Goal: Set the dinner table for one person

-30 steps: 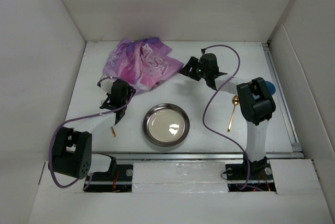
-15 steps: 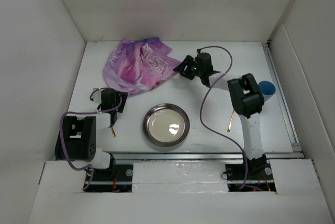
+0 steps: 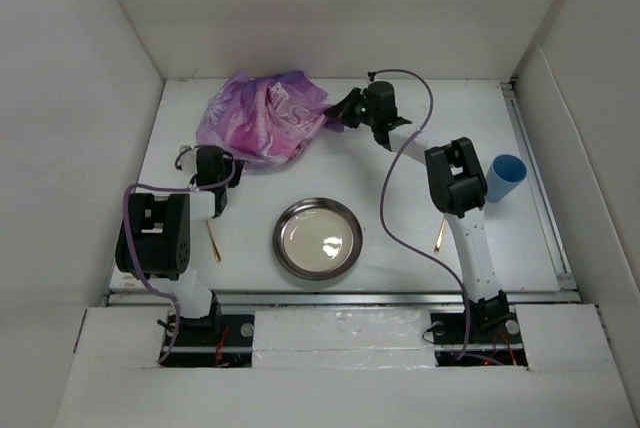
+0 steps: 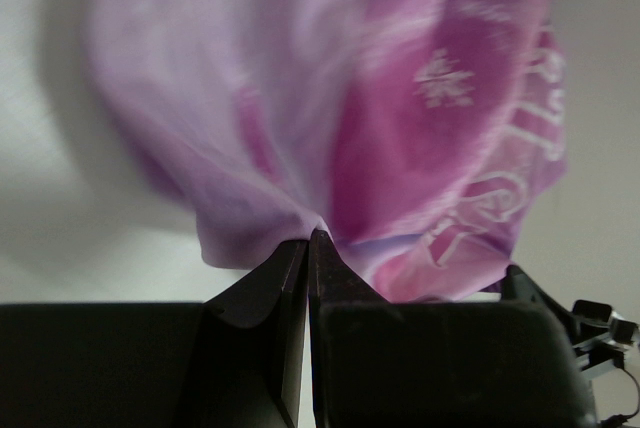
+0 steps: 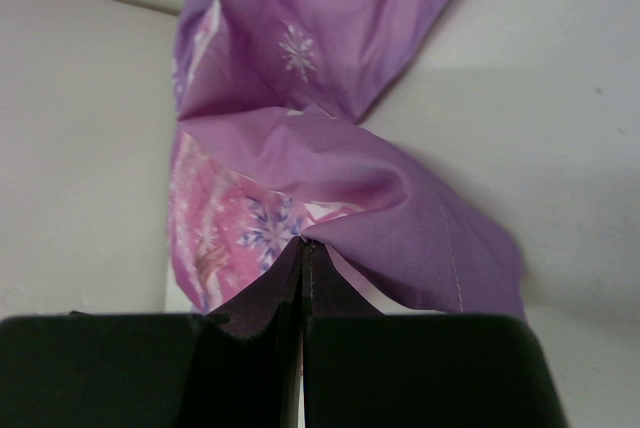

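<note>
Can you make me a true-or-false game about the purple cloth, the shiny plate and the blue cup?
1. The left gripper and the right gripper are both pinching the purple cloth. True.
2. The shiny plate sits on the cloth. False: it sits on the bare table, apart from the cloth.
3. The blue cup is on the right side of the table. True.
4. The cloth lies flat and smooth. False: it is all bunched up.
</note>
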